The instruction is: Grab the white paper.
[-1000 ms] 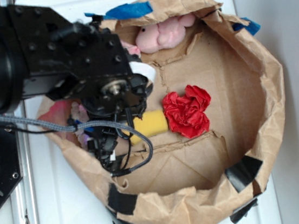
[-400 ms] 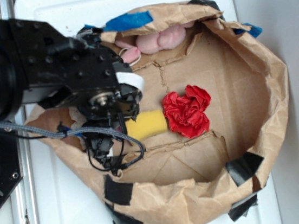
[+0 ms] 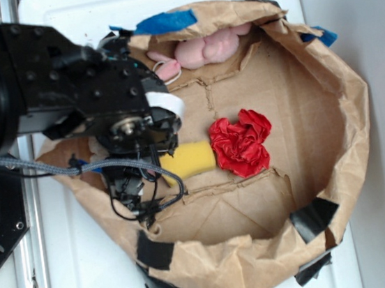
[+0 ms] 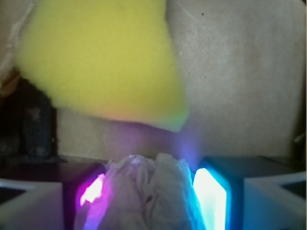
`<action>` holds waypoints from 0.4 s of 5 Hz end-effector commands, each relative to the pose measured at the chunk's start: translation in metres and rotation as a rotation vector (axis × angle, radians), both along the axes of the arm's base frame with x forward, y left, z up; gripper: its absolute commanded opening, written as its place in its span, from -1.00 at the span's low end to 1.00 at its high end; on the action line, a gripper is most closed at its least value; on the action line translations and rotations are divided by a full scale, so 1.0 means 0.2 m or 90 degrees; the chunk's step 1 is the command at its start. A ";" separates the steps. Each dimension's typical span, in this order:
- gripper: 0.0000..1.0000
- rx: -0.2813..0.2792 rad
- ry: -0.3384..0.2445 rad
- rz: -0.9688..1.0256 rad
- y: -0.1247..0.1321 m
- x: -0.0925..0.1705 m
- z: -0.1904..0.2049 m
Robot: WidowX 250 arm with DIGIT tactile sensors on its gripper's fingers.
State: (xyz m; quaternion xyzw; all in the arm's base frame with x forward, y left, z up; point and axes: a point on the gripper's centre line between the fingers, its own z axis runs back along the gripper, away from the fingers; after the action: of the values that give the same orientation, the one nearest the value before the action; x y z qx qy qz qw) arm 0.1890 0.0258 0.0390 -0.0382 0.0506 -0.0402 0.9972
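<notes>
Item: white paper [image 4: 144,191], pinched between my gripper [image 4: 146,196] fingers [image 4: 211,196], at paper bag's [image 3: 340,84] left wall. Yellow sponge [image 3: 189,160] just ahead; red paper ball [image 3: 240,144] beyond. Open floor toward right rim.

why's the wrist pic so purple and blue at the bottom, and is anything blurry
Wrist view: the fingers glow magenta on one side and cyan on the other, tinting the white paper between them; the yellow sponge is soft and out of focus. Exterior view: evenly lit and sharp, though the arm hides the paper.
</notes>
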 end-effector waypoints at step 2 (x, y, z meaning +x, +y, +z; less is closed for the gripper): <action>-1.00 -0.024 -0.183 -0.016 -0.02 0.16 0.64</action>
State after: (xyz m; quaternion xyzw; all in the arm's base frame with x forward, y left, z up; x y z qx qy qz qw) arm 0.2202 0.0207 0.1532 -0.0548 -0.0707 -0.0552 0.9945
